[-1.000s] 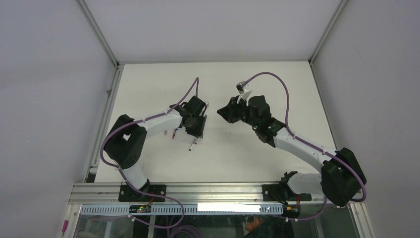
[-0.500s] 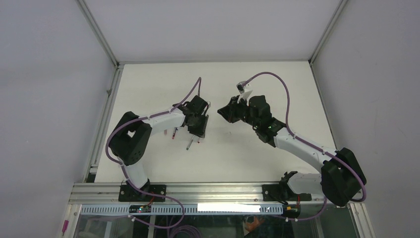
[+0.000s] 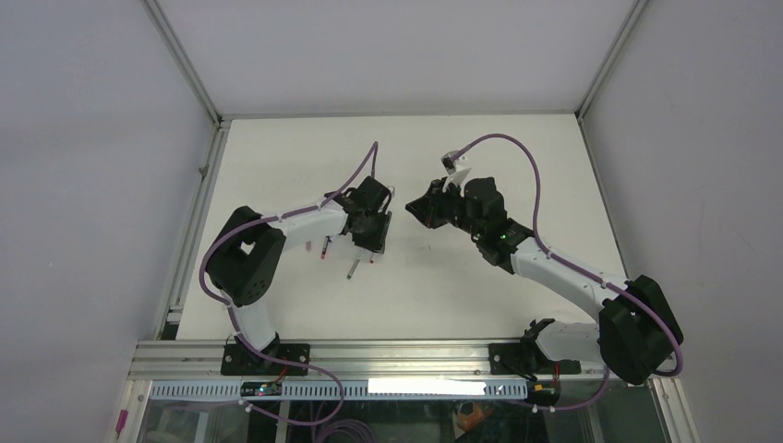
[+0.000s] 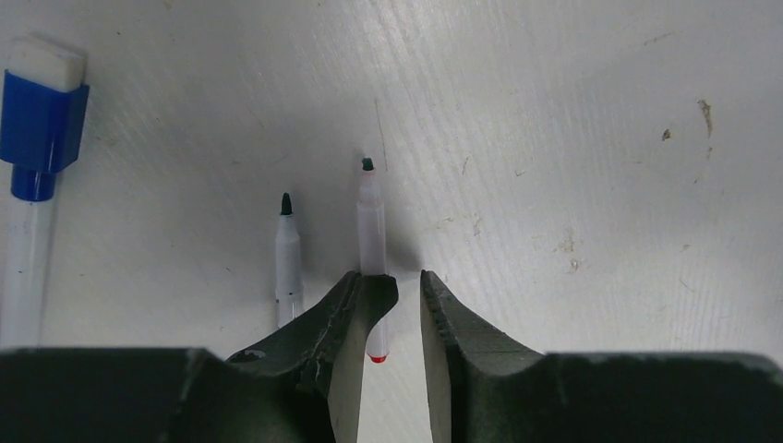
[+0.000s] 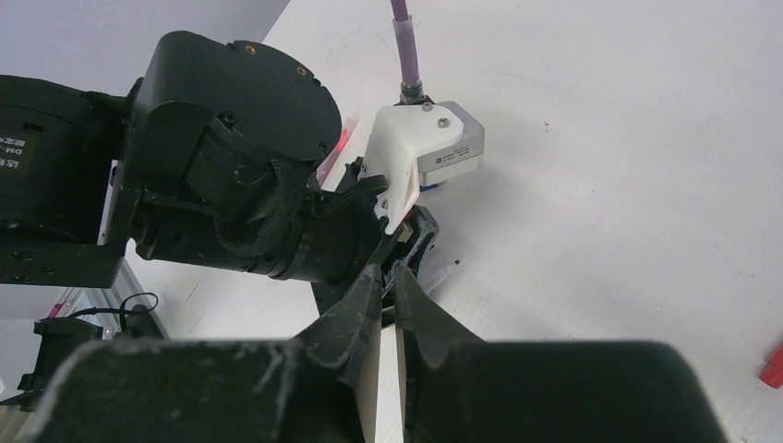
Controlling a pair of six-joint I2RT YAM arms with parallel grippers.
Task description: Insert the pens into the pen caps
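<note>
Left fingers [image 3: 367, 245]: spread apart with a gap, pinching nothing. They sit low over the counter [image 3: 295, 157].
Right fingers [image 3: 415, 210]: pressed almost together, with only a thin slit. I cannot tell if something tiny sits in the slit. They are up off the counter and point at the left arm [image 5: 231, 157].
Pen by the left fingers: a white pen [image 4: 371, 231] with a dark tip lies flat. It runs under the tip of one finger, and its red back end shows in the gap.
Edges: walls [image 3: 92, 185] stand at the left, far and right sides of the counter. A metal rail [image 3: 388, 355] runs along the near side.
Open room: the far part of the counter is bare, and so is the strip in front of the rail. The two arms meet in the middle with a small space between them.
Cap with a pen in it: a blue cap [image 4: 42, 120] looks pushed onto the end of a long white pen [image 4: 23, 268], well to the side of the fingers.
Pens in the left wrist view: three. The third one is a short white pen [image 4: 288, 263] with a dark tip, lying just beside the first.
Right wrist view: one pink pen [image 5: 332, 152] half hidden behind the left arm, and one small red piece [image 5: 774, 365] at the picture's edge.
</note>
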